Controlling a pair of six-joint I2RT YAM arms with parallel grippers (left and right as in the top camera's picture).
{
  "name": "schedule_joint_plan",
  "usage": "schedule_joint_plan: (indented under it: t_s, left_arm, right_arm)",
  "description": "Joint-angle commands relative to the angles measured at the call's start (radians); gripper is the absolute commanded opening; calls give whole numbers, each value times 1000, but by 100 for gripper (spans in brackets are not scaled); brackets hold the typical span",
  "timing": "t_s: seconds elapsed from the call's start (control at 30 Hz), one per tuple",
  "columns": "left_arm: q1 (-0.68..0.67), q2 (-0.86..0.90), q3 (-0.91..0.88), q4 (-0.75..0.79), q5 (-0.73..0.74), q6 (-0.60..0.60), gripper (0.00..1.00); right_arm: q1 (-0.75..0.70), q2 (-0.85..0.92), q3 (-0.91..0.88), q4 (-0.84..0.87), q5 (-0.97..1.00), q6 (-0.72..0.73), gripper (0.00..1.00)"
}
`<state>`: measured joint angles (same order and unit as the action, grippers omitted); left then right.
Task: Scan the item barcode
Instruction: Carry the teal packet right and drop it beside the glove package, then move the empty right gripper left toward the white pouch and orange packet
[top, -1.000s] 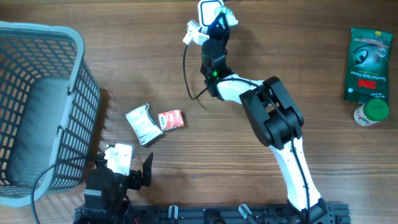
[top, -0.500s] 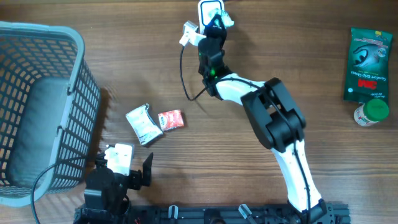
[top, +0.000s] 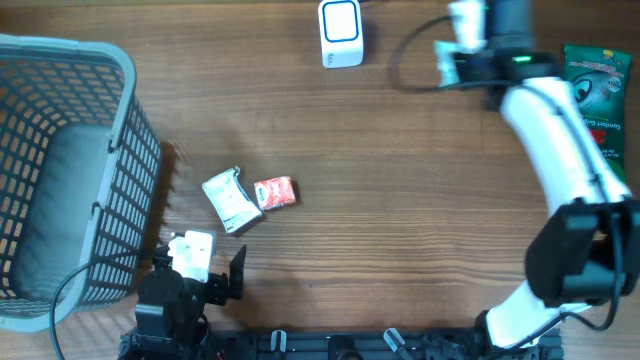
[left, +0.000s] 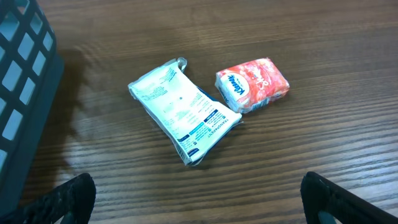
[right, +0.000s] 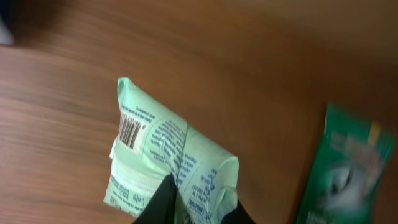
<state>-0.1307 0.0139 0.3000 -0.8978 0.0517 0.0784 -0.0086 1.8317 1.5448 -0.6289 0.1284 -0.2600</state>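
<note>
A second ago I had the right arm up at the top centre of the overhead view, its tip right against the white scanner (top: 340, 20). It had since swung across to the upper right of the frame, so the right arm (top: 545, 110) lay over the edge of the green pouch (top: 603, 75) and the scanner stood bare and well apart from it. The right gripper (right: 193, 208) was closed on the pale green packet (right: 171, 165), pinching its lower end at the bottom of the wrist view. The packet's barcode (right: 129, 132) faced the camera at the left of that frame, with the green pouch beside it at the lower right. I took that swing to mean the pass at the scanner was over and this item was being carried off; whether the scan registered I could not tell. The left gripper (left: 199, 196) hung wide open and empty at the bottom left of the overhead view, beside the grey basket (top: 120, 150). It looked down on the white sachet (left: 183, 112) and the red tissue pack (left: 253, 84), which lay side by side, apparently not yet scanned.
</note>
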Motion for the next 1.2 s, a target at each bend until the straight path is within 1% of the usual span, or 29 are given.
schedule_joint_plan:
  t_s: [0.0, 0.03, 0.13, 0.17, 0.2, 0.23, 0.27, 0.3, 0.37, 0.43, 0.47, 0.53, 0.57, 0.6, 0.63, 0.73, 0.83, 0.93, 0.97, 1.03, 1.07, 1.1, 1.13, 1.17]
  left_arm:
    - [4, -5, -2, 2, 11, 19, 100]
    - [4, -5, -2, 2, 11, 19, 100]
    - [4, -5, -2, 2, 11, 19, 100]
    - [4, -5, -2, 2, 11, 19, 100]
    - [4, -5, -2, 2, 11, 19, 100]
    - [4, -5, -2, 2, 11, 19, 100]
    - [4, -5, -2, 2, 11, 19, 100]
    - [4, -5, -2, 2, 11, 19, 100]
    - [4, -5, -2, 2, 11, 19, 100]
    - [4, -5, -2, 2, 11, 19, 100]
    - [4, -5, -2, 2, 11, 19, 100]
    - [4, -5, -2, 2, 11, 19, 100]
    - [4, -5, -2, 2, 11, 19, 100]
    - [4, -5, -2, 2, 11, 19, 100]
    - [4, -5, -2, 2, 11, 19, 100]
    - [4, -5, -2, 2, 11, 19, 100]
    - [4, -5, -2, 2, 11, 19, 100]
    - [4, -5, -2, 2, 11, 19, 100]
    - [4, -5, -2, 2, 11, 19, 100]
    - [4, -5, -2, 2, 11, 19, 100]
    - [4, -5, -2, 2, 11, 19, 100]
    - [4, -5, -2, 2, 11, 19, 100]
    - [4, -5, -2, 2, 11, 19, 100]
    - [4, -5, -2, 2, 11, 19, 100]
  right_arm:
    - [-190, 64, -31, -41, -138, 244, 4]
    - [-246, 89, -48, -45, -150, 267, 4]
    - [-341, 153, -68, -53, -206, 282, 6]
    - [-356, 171, -68, -53, -206, 308, 31]
    - [-362, 174, -68, -51, -205, 315, 93]
    - [-362, 169, -62, -46, -206, 330, 100]
    - [-360, 159, -47, -55, -209, 377, 100]
    - [-352, 137, -13, -79, -261, 430, 100]
    - [-319, 68, 39, -149, -475, 480, 100]
    - [-266, 9, 41, -228, -667, 547, 100]
    - [-237, 0, 39, -260, -732, 561, 100]
    - [-138, 0, 24, -318, -855, 507, 100]
    - [-67, 3, 6, -330, -871, 439, 100]
    - [6, 8, -10, -336, -856, 387, 100]
    - [108, 18, -27, -341, -788, 403, 100]
    - [262, 26, -58, -324, -640, 579, 100]
    - [430, 27, -88, -275, -634, 603, 100]
    - [530, 27, -98, -255, -618, 605, 100]
    - [555, 28, -107, -254, -543, 642, 100]
    - [556, 28, -130, -263, -355, 755, 100]
    - [538, 28, -145, -262, -272, 794, 87]
    - [514, 28, -156, -263, -204, 821, 53]
    - [485, 28, -164, -262, -154, 840, 35]
    - [454, 28, -166, -262, -119, 846, 20]
